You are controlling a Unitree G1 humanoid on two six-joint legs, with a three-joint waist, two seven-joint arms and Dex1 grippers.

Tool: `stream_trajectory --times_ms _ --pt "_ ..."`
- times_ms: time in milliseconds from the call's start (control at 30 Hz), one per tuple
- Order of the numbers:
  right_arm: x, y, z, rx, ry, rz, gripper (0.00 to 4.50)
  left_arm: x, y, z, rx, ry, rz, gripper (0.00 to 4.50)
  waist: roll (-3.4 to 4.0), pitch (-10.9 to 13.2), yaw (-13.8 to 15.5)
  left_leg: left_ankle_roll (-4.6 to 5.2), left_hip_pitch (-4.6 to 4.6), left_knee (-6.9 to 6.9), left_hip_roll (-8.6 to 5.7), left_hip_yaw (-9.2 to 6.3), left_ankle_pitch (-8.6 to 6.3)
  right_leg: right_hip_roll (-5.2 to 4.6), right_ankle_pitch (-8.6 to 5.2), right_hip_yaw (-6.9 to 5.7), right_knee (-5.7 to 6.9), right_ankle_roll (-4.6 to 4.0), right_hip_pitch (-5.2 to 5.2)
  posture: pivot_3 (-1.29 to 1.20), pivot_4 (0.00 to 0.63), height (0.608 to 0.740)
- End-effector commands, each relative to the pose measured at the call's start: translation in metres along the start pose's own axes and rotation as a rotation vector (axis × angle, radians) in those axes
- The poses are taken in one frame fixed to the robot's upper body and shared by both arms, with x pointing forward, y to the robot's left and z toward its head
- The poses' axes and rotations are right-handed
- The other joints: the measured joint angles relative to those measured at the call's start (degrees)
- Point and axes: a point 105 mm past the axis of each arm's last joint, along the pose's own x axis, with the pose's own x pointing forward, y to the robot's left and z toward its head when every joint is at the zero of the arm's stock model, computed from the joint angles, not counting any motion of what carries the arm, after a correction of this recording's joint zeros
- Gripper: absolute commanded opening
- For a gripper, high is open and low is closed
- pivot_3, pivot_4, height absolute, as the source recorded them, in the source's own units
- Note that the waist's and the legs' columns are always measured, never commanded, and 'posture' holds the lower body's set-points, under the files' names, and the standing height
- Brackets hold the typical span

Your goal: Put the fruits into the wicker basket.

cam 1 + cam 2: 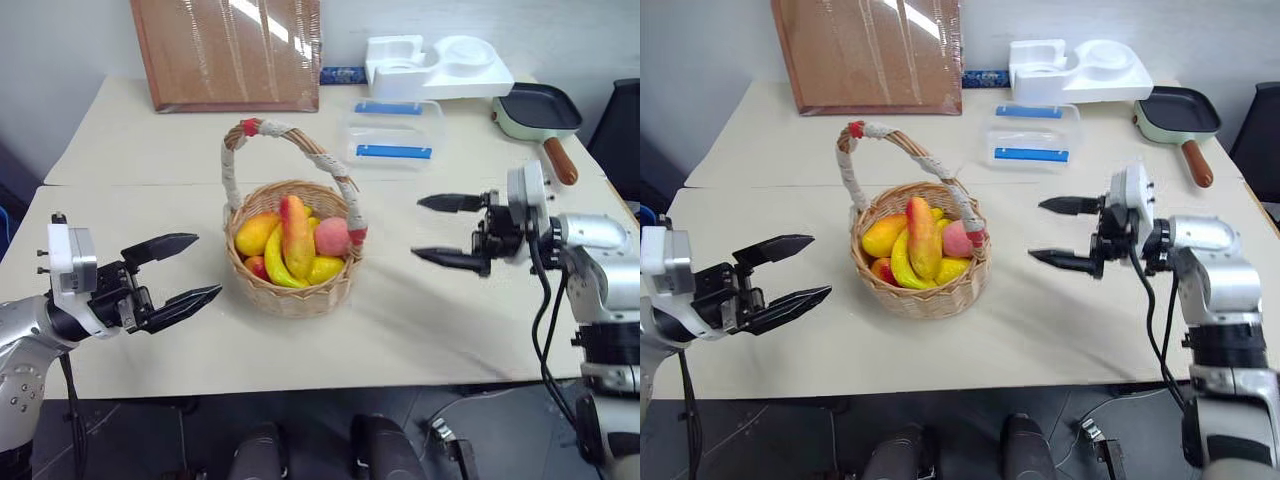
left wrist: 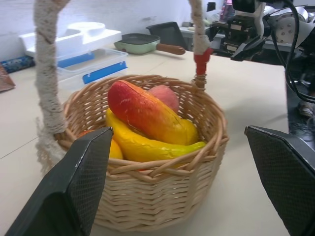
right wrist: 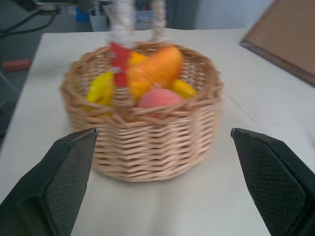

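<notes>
Table (image 1: 450, 320), cream top, running far back to a brown board (image 1: 228, 52) against the wall. At the far right sit a white foam tray (image 1: 437, 66), a clear lidded box with blue clips (image 1: 392, 128) and a green-bodied frying pan (image 1: 538, 112).

Wicker basket (image 1: 290, 290) stands mid-table, arched cloth-wrapped handle up. Inside: mango (image 1: 295, 235) lying across the top of the pile, peach (image 1: 332, 238) tucked against the right rim, yellow bananas (image 2: 147, 146) beneath. There may be another orange-yellow fruit at the left side, but it is partly hidden.

Left gripper (image 1: 185, 270) hovers left of the basket, fingers spread, nothing between them. Right gripper (image 1: 448, 230) is right of the basket, well apart from it, jaws wide and empty.

Judgement: both named fruits are already in the basket and none lies loose on the table. The task does not look complete; the right gripper is moving quickly toward the basket.
</notes>
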Motion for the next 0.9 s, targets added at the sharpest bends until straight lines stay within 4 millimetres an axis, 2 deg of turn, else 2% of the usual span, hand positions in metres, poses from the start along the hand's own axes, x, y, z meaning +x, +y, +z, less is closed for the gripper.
stream_trajectory --times_ms 33,133,233,267,333,567,633,700,767,900 --pt "0.03 0.012 0.026 -0.027 -0.111 -0.005 4.49 0.002 -0.003 0.01 0.024 -0.012 -0.045 4.5 -0.01 0.0 0.02 -0.05 0.05 0.0 0.07 0.01 0.03 0.05 0.05 0.0 0.0 -0.09 0.0 0.0 0.15 0.74" --pt "0.054 0.018 0.03 0.017 -0.145 -0.01 4.49 0.002 -0.004 0.007 0.012 0.007 -0.061 4.5 0.0 0.0 0.4 -0.17 0.06 -0.02 0.18 -0.05 0.09 0.14 0.06 -0.03 0.05 -0.29 -0.03 0.0 0.15 0.74" --pt "0.08 0.015 0.026 0.052 -0.145 -0.032 4.49 0.001 -0.003 0.004 0.001 0.018 -0.062 4.5 -0.01 -0.01 0.52 -0.18 -0.07 -0.04 0.17 -0.01 0.08 0.13 0.06 -0.01 0.14 -0.31 -0.2 0.0 0.15 0.74" --pt "0.088 0.013 0.024 0.067 -0.142 -0.042 4.32 0.002 -0.003 0.003 0.0 0.02 -0.064 4.5 -0.01 -0.01 0.52 -0.17 -0.17 -0.02 0.16 0.01 0.08 0.13 0.06 -0.01 0.26 -0.31 -0.31 0.0 0.15 0.74" --pt "0.096 0.009 0.023 0.082 -0.142 -0.054 3.93 0.003 -0.003 0.002 -0.001 0.022 -0.068 4.5 -0.03 -0.02 0.57 -0.17 -0.24 0.0 0.14 0.08 0.08 0.1 0.07 0.03 0.46 -0.31 -0.5 0.0 0.15 0.74" --pt "0.094 0.003 0.024 0.084 -0.156 -0.051 1.39 0.004 -0.006 0.001 -0.001 0.024 -0.073 4.5 -0.06 -0.03 0.57 -0.12 -0.39 0.04 0.12 0.15 0.05 0.09 0.07 0.02 0.46 -0.31 -0.62 0.0 0.15 0.74" --pt "0.083 0.001 0.025 0.083 -0.179 -0.05 0.65 0.005 -0.007 0.001 0.001 0.019 -0.076 4.5 -0.06 -0.03 0.52 -0.13 -0.38 0.03 0.15 0.16 0.05 0.12 0.07 0.02 0.49 -0.31 -0.66 0.0 0.15 0.74" --pt "0.065 -0.007 0.025 0.097 -0.216 -0.108 0.19 0.012 -0.007 0.001 0.007 -0.002 -0.091 4.5 -0.06 -0.03 0.6 -0.13 -0.38 0.02 0.15 0.19 0.05 0.11 0.07 0.03 0.49 -0.31 -0.67 0.0 0.15 0.74" --pt "0.04 -0.014 0.025 0.081 -0.218 -0.191 0.2 0.021 -0.009 0.001 0.005 -0.025 -0.116 4.5 -0.06 -0.03 0.97 -0.12 -0.42 0.04 0.13 0.23 0.05 0.1 0.07 0.02 0.48 -0.31 -0.66 0.0 0.15 0.74" --pt "-0.024 -0.032 0.044 0.099 -0.288 -0.457 0.2 0.037 -0.009 0.001 0.002 -0.053 -0.155 4.5 -0.06 -0.03 2.21 -0.08 -0.57 0.17 0.08 0.42 0.04 0.08 0.08 -0.01 0.45 -0.29 -0.68 0.0 0.15 0.74"
